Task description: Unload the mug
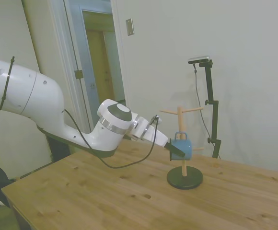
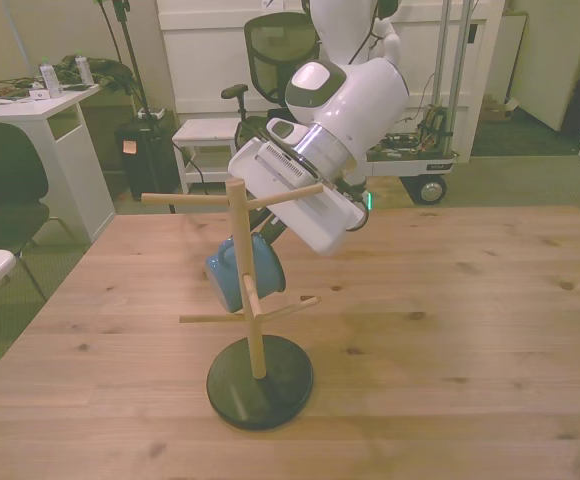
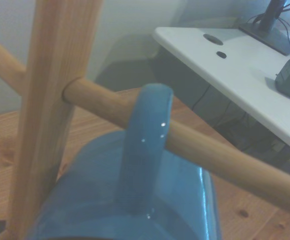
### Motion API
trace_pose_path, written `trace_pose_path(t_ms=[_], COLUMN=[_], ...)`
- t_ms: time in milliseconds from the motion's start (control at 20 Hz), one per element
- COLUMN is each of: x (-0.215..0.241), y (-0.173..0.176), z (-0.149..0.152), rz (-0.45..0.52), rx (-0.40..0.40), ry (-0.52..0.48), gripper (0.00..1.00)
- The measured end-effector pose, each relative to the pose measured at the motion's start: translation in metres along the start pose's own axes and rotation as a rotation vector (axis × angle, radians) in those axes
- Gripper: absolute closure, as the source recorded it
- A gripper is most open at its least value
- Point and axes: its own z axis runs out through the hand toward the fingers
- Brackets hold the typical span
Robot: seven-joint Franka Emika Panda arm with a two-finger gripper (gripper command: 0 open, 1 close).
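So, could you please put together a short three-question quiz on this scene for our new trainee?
1. True or false: the mug hangs by its handle on a peg of the wooden rack.
2. The rack's base is: A) a square white plate, B) a round dark disc, C) a wire basket.
3. Fill in: in the side view, the gripper is right at the ___.

Key: 1 true; 2 B; 3 mug.
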Motion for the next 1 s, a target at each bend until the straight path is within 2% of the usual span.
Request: trace_pose_path(t_ms=[550,1000], x=[0.003,0.008], y=[0.000,0.000], z=[-0.004,-0.019], rz=[0.004,0.012], rx=[0.005,0.027], ry=[0.001,0.001], gripper=[1.00,1.00])
